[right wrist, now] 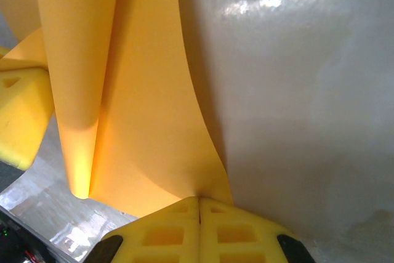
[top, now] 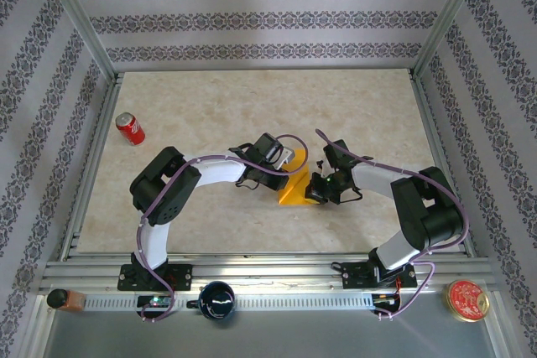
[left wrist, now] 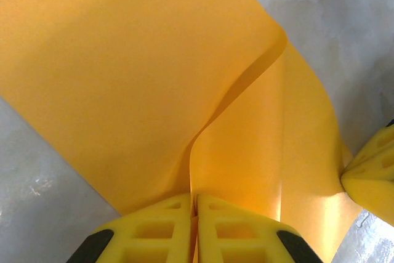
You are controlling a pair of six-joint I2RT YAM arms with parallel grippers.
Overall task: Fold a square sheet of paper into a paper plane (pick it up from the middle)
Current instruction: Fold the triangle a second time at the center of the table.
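Thin orange-yellow paper sheet (top: pixel 293 190) at middle of table (top: pixel 210 98), partly folded, flap raised. Left hand (left wrist: pixel 196 198) pinches its left side, right hand (right wrist: pixel 199 201) its right side, both clamped on paper. Step, likely: mid-fold. Next move: align edges, press crease flat.

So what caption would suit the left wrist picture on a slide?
Left gripper pinching the bent orange-yellow paper over the pale table.

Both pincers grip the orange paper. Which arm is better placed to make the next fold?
Probably left: the left pincer pinches the paper on a raised fold with broad sheet ahead; the right pincer holds only an edge beside bare table.
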